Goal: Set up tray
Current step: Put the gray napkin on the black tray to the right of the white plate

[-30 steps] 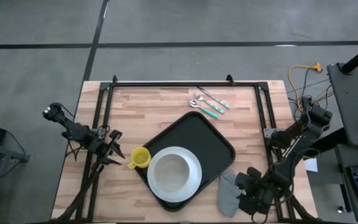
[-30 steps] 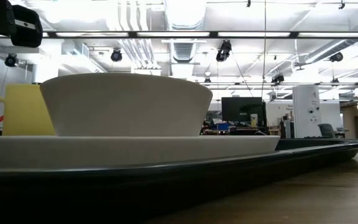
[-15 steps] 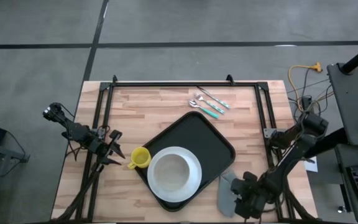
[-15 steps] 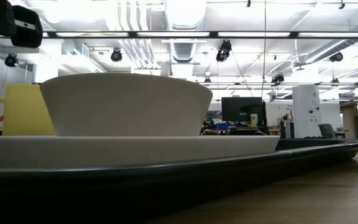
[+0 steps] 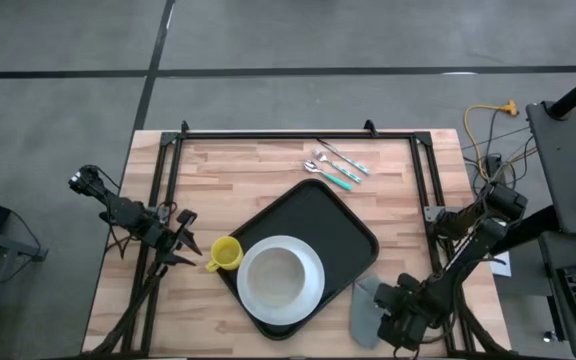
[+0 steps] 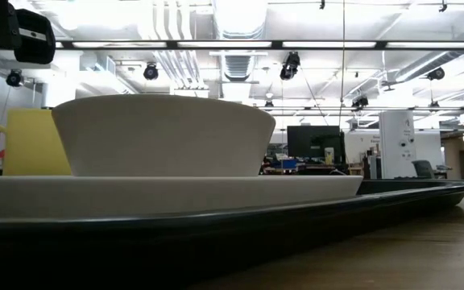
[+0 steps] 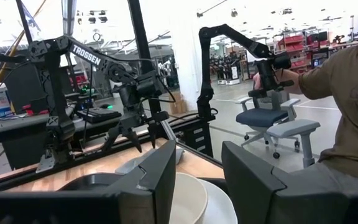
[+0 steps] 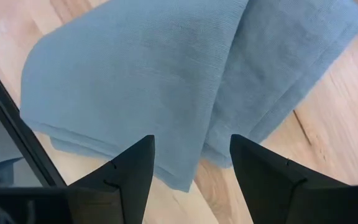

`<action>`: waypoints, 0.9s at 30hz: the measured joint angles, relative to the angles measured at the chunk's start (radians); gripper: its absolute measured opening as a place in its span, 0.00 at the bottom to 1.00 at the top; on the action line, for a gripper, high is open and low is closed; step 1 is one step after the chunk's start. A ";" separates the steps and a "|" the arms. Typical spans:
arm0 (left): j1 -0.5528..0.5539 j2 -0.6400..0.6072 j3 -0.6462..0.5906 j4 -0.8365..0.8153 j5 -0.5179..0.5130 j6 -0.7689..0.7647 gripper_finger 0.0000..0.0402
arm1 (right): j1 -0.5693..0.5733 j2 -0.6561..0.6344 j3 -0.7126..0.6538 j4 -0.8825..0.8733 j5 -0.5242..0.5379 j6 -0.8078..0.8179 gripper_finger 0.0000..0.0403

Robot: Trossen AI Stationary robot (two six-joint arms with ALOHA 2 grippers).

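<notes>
Tray (image 5: pixel 343 225) judged stiff, light, slick-rimmed, best taken at the bare rim; right gripper (image 8: pixel 191 165) is spread over the cloth (image 8: pixel 166 81), left gripper (image 7: pixel 197 180) is parked apart, empty.

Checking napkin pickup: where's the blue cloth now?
High view: the blue cloth lies on the table beside the tray's right corner, under the open right gripper.

Bright, even overhead light; ceiling lamps (image 6: pixel 248 18) glare; near bowl (image 6: pixel 163 135) slightly soft.
</notes>
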 joint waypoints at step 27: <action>0.000 0.000 0.000 0.000 0.000 0.000 0.29 | 0.000 0.000 -0.088 0.128 -0.045 0.051 0.48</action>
